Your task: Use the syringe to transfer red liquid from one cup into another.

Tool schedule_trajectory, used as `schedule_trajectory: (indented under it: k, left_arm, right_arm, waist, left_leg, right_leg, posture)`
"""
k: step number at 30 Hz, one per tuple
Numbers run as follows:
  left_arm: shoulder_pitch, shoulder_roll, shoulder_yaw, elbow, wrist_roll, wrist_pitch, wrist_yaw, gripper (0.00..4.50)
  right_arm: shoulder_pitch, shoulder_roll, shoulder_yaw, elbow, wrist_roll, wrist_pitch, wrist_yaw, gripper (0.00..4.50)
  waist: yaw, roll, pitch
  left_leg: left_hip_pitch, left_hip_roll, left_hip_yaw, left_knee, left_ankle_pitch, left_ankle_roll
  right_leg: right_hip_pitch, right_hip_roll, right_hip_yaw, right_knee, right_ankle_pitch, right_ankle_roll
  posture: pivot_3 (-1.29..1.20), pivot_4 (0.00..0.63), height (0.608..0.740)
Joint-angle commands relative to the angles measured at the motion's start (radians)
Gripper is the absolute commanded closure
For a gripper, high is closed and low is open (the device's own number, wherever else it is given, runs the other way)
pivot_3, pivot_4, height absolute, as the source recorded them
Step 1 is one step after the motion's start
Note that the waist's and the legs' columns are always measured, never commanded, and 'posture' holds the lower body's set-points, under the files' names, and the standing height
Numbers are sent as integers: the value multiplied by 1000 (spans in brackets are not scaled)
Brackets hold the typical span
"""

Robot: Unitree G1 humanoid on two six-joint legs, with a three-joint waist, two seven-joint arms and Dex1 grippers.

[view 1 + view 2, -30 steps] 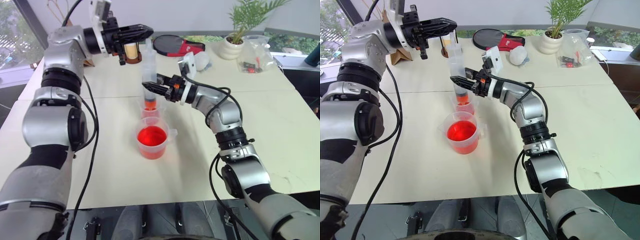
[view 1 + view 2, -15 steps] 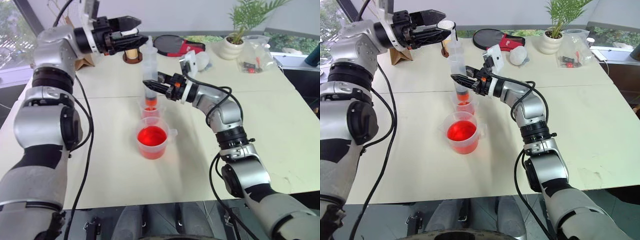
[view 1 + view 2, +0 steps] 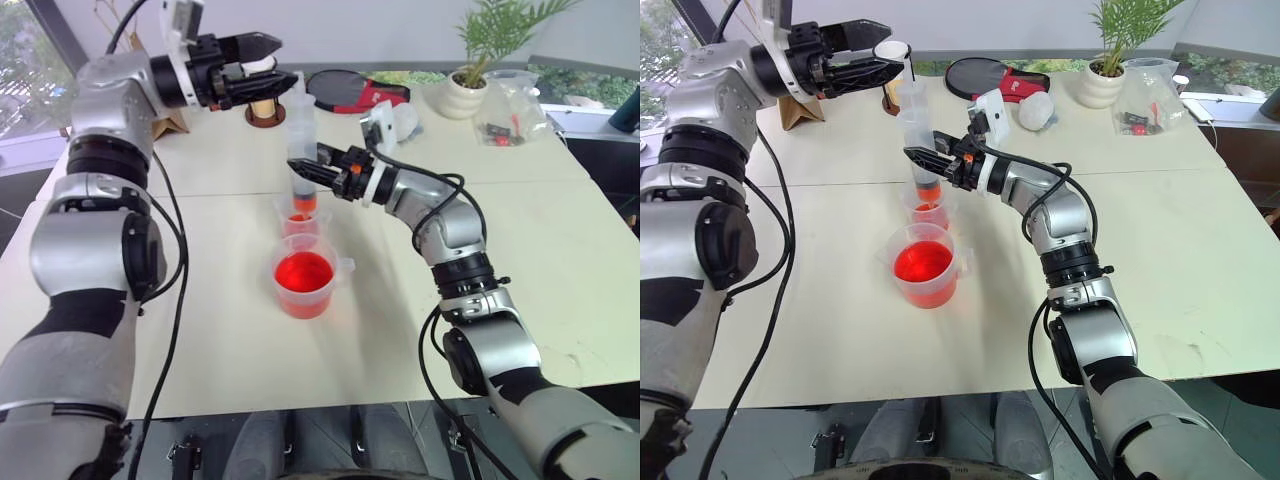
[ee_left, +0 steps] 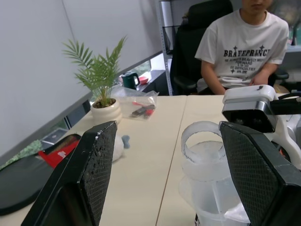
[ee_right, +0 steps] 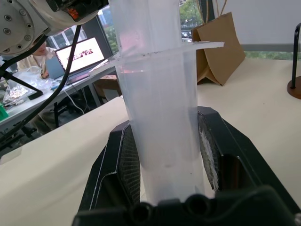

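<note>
A large clear syringe (image 3: 299, 150) is held upright over the middle of a cream table (image 3: 560, 230), its thick barrel clamped between the two black fingers of the right gripper (image 3: 312, 171), which reaches in from the right. The syringe's orange-red nozzle end is lowered into a small narrow clear cup (image 3: 300, 222), where a little red liquid (image 3: 300, 217) can be seen at the bottom. Just in front of that cup, nearer the robot, a wide clear beaker (image 3: 304, 276) with a pouring lip is placed; it is partly filled with bright red-orange liquid. The two cups stand close together, though whether they touch cannot be told. The ring-topped plunger (image 4: 203, 141) is seen at the top of the syringe, between the spread fingers of the left gripper (image 3: 268, 62), which is held level beside the plunger top with its fingers apart and not closed on anything. Farther back on the table, a tall cream-coloured cup in a black wire holder (image 3: 264, 106) is partly hidden behind the left gripper. Beyond it lie a round black object with a red part (image 3: 350, 90), a potted plant (image 3: 480, 60) in a white pot, and a clear plastic bag (image 3: 508, 110) holding small items. A seated person (image 4: 242, 47) in a white printed T-shirt is visible past the table in the left wrist view.
</note>
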Motion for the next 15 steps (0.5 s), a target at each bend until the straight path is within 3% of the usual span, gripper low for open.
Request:
schedule_trajectory:
  k: [1,15]
  left_arm:
    - [-11,30,18,-3,-1,9,-4,948]
    - [-3,16,18,-14,-2,10,-5,948]
  right_arm:
    - [-40,4,-29,-30,16,-23,6,3071]
    - [-36,12,-22,-39,17,-15,11,3071]
  waist:
    - [0,0,0]
    - [0,0,0]
  left_leg:
    - [0,0,0,0,0,0]
    - [0,0,0,0,0,0]
  right_leg:
    - [0,0,0,0,0,0]
    - [0,0,0,0,0,0]
  posture:
    - [0,150,740]
    - [0,150,740]
